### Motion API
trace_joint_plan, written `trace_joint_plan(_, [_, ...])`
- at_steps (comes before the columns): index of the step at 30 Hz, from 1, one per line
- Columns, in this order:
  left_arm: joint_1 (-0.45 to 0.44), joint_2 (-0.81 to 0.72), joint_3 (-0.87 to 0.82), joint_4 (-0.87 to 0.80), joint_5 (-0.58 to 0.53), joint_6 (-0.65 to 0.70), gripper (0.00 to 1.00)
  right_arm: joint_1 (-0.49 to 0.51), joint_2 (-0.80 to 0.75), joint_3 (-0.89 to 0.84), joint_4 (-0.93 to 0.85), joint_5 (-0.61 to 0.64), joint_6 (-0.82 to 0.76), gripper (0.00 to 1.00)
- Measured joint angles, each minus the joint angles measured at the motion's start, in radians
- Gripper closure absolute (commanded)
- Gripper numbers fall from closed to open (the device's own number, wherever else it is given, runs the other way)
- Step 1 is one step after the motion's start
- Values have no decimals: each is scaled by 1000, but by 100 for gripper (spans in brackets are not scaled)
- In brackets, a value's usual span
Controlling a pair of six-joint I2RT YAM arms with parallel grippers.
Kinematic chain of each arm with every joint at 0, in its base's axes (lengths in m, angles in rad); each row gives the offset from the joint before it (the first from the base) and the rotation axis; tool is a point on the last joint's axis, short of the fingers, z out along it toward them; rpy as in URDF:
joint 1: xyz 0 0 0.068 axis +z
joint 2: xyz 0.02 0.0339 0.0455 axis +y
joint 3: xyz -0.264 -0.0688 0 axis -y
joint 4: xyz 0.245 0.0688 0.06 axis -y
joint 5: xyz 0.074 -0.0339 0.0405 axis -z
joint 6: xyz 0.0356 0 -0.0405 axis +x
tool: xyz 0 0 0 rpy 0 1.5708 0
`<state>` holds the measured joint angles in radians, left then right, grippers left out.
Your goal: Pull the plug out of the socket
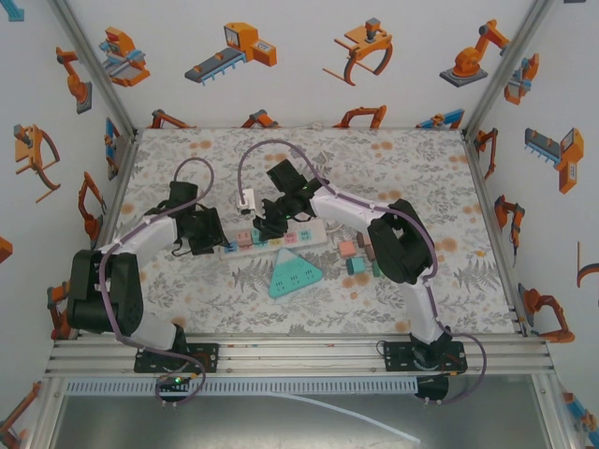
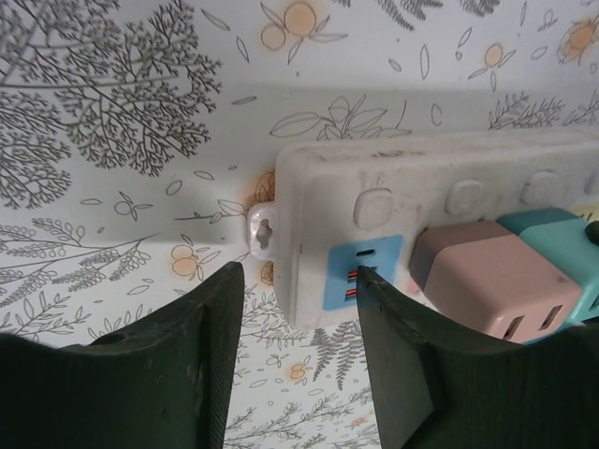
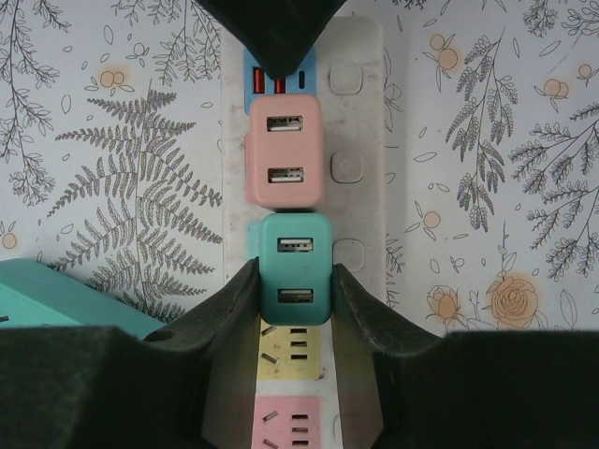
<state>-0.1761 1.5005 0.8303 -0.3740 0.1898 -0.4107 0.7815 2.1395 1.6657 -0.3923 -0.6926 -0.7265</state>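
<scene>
The white power strip (image 1: pixel 314 232) lies across the middle of the table. A teal plug (image 3: pixel 295 253) and a pink plug (image 3: pixel 285 150) sit side by side in the strip (image 3: pixel 360 122). My right gripper (image 3: pixel 295 276) is shut on the teal plug, one finger against each side. My left gripper (image 2: pixel 299 271) hangs over the strip's left end (image 2: pixel 318 215) with its jaws apart. Its right finger (image 2: pixel 412 374) touches the blue socket (image 2: pixel 365 271). The left finger (image 2: pixel 187 365) stands just off the end, with table showing in the gap. In the top view the left gripper (image 1: pixel 222 241) and right gripper (image 1: pixel 271 224) are close together.
A teal triangular socket block (image 1: pixel 296 277) lies just in front of the strip. Small pink and teal blocks (image 1: pixel 356 254) sit to its right. The right arm's white wrist camera, on a purple cable (image 1: pixel 248 198), is held above the table. Walls enclose the table on three sides.
</scene>
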Motion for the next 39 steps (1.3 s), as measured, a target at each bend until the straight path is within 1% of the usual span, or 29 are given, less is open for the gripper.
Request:
trace_joint_plan(4, [0, -9, -21, 10, 22, 2, 52, 0, 0, 0, 0, 0, 2, 74])
trace_joint_plan(14, [1, -10, -29, 20, 28, -16, 53, 0, 0, 3, -1, 1, 12, 85])
trace_joint_plan(22, [1, -9, -27, 11, 19, -44, 53, 1, 0, 16, -16, 4, 31, 88])
trace_joint_plan(33, [1, -9, -27, 8, 15, -56, 54, 1, 0, 17, -13, 5, 45, 90])
trace_joint_plan(39, [1, -10, -26, 7, 14, -67, 54, 3, -26, -14, 14, 19, 36, 91])
